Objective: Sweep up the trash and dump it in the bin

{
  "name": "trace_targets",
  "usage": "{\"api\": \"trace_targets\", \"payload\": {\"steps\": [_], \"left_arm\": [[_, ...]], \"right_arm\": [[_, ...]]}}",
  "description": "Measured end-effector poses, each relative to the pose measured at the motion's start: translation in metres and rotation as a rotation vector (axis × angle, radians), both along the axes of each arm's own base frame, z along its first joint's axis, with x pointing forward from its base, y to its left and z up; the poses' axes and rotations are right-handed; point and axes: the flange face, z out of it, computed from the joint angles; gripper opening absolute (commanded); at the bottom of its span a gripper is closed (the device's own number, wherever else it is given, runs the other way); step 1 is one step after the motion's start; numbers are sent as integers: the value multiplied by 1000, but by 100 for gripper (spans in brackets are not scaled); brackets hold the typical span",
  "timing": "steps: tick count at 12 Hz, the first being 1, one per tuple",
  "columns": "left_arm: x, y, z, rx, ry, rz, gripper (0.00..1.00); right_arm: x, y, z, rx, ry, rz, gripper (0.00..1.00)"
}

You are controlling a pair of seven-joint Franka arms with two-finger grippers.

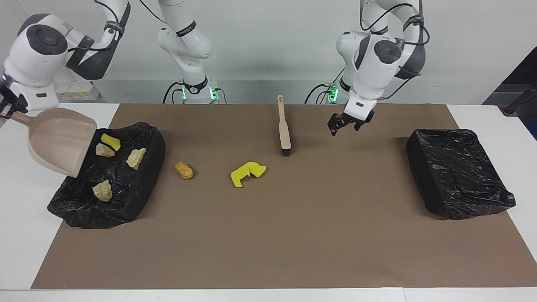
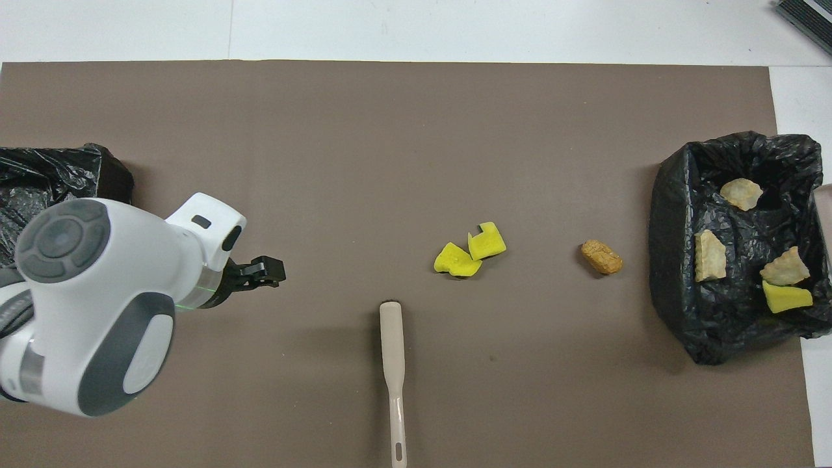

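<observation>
So right gripper [image 1: 9, 110] clamps the tipped dustpan [image 1: 58, 140] over the bin [image 1: 126, 197]; left gripper [image 1: 346, 122] hangs spread, holding nothing, over the mat [image 1: 293, 230].

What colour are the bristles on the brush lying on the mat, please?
Black, at the end of the brush farthest from the robots; the facing view shows them best.

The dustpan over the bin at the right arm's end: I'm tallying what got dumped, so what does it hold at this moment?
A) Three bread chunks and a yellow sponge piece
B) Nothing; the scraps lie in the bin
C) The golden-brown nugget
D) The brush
B: the dustpan, held tilted by the right gripper, shows a bare inside, while three bread chunks and a yellow sponge piece lie in the black-lined bin.
</observation>
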Motion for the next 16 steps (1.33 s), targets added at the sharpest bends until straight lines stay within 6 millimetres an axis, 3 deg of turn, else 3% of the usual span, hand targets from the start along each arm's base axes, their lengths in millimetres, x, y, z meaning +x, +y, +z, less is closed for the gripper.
{"api": "trace_targets", "payload": {"steps": [2,4,6,10,14,16], "left_arm": [[8,34,11,-5,-6,-24,100],[11,67,16,-9,-3,-50,100],[14,91,19,-14,-9,-71,100],[14,134,28,-20,-26,-99,100],[18,139,43,-19,-57,-103,100],[23,139,63,-19,-97,-103,100]], "right_arm": [[-6,8,23,-52,-18,19,0],[-5,17,27,-59,-23,36,0],[2,34,21,-40,-19,61,0],[9,80,1,176,-21,26,0],[6,106,-18,430,-57,-100,0],[7,137,-24,502,-79,-168,0]]}}
